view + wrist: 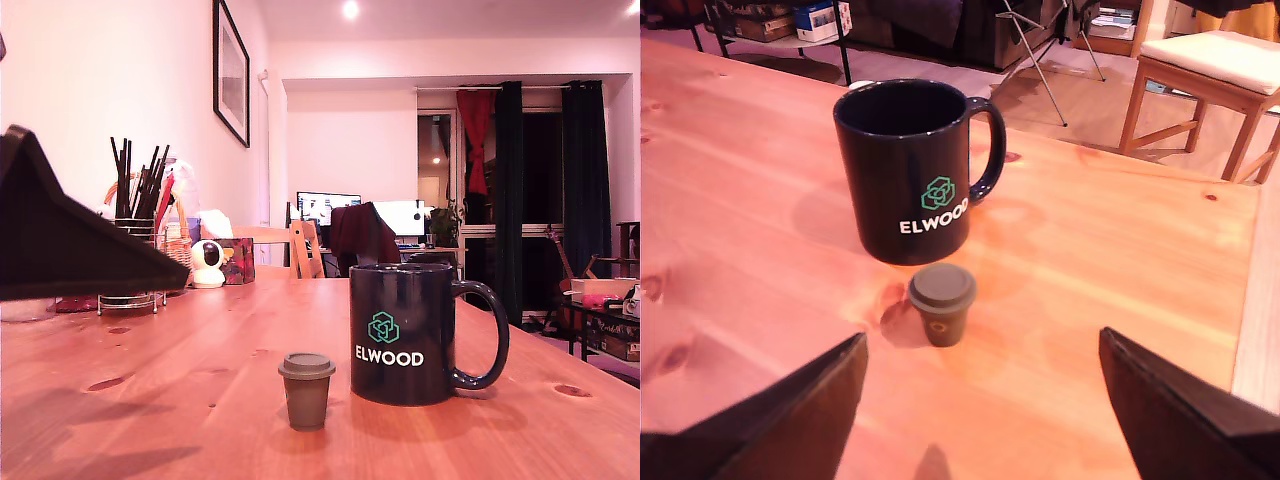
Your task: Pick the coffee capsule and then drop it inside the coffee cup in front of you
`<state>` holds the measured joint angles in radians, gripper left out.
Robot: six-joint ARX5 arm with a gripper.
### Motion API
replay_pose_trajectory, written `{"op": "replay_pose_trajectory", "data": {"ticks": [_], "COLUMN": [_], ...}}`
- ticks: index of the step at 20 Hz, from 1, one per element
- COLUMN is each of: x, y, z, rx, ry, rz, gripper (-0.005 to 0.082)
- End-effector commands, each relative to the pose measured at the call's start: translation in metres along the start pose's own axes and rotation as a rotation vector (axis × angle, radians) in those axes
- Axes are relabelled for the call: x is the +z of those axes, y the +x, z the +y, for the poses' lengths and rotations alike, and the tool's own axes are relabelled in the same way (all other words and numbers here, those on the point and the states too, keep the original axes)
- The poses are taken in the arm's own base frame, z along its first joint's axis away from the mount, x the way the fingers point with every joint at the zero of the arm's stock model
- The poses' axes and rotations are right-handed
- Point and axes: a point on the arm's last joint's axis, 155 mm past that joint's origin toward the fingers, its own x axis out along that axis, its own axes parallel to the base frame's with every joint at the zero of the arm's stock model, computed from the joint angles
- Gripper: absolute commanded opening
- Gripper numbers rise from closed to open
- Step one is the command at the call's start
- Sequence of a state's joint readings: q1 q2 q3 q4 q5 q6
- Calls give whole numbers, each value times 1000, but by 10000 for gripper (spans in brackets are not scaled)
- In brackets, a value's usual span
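The coffee capsule [307, 390] is seen standing upright on the wooden surface [180, 400], its long axis vertical, with the wider rim uppermost and the tapered body narrowing toward the wood. In the exterior view it is placed just beside the coffee cup [402, 333], on that view's left of it and slightly nearer the camera; a narrow gap is visible between the two, so no contact is shown. In the wrist view the capsule [942, 304] is found just in front of the cup [910, 165], well ahead of the tool.

The cup is set upright with its mouth open upward. Its loop handle is turned toward the exterior view's right. White lettering reading "ELWOOD" is carried on the dark glossy wall, beneath a teal hexagonal logo; the printed side is faced toward both cameras.

The tool [985, 420] is held spread wide: two dark fingers [790, 415] are seen far apart in the wrist view, with bare wood between them and nothing gripped. In the exterior view only a dark wedge of the tool [70, 240] is caught at that view's left edge, raised above the surface and well apart from capsule and cup.

Further back on the surface, a wire holder of dark straws [135, 235] and a small white camera [208, 264] are stood near the wall.
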<state>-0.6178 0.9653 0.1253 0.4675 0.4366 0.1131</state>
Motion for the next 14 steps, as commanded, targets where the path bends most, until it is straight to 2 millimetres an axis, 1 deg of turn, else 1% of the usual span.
{"op": "replay_pose_trajectory", "data": {"ticks": [1, 3, 6, 9, 14], "x": [-11, -15, -14, -21, -21], "y": [2, 4, 10, 16, 27], "z": [0, 1, 7, 12, 24], "rx": [-2, -3, 9, 17, 44], "ry": [-12, -33, -54, -83, -99], "rz": [36, 70, 114, 172, 237], "gripper": [672, 672, 672, 672, 672]}}
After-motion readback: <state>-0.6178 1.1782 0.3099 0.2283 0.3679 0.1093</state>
